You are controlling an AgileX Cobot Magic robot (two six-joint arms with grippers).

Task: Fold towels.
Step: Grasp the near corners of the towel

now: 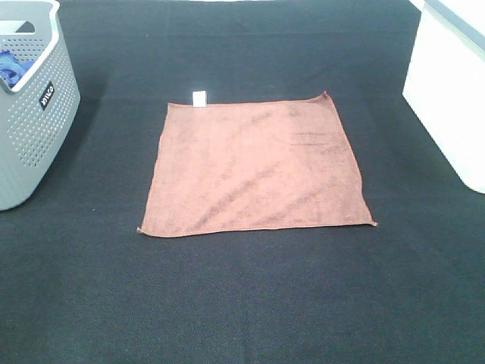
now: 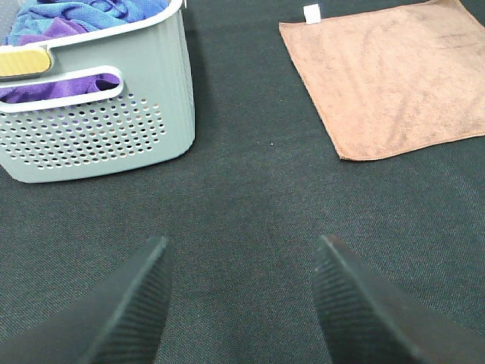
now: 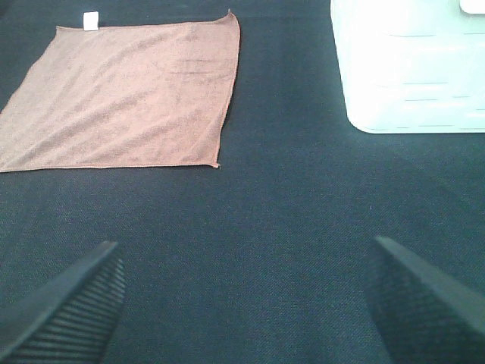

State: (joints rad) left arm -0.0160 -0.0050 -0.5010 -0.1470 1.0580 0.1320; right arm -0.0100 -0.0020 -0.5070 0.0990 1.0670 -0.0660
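My left end effector (image 2: 241,254) is spread wide and empty over bare dark tabletop (image 2: 250,197). The right end effector (image 3: 244,250) has its fingers parted even wider and grips nothing. The terracotta towel (image 1: 256,167) lies flat and unfolded mid-tabletop, its white tag (image 1: 199,98) at the far edge. A grey perforated basket (image 1: 45,129) holding blue cloth (image 1: 11,68) stands to its left and a white bin (image 1: 447,98) to its right, both clear of it.
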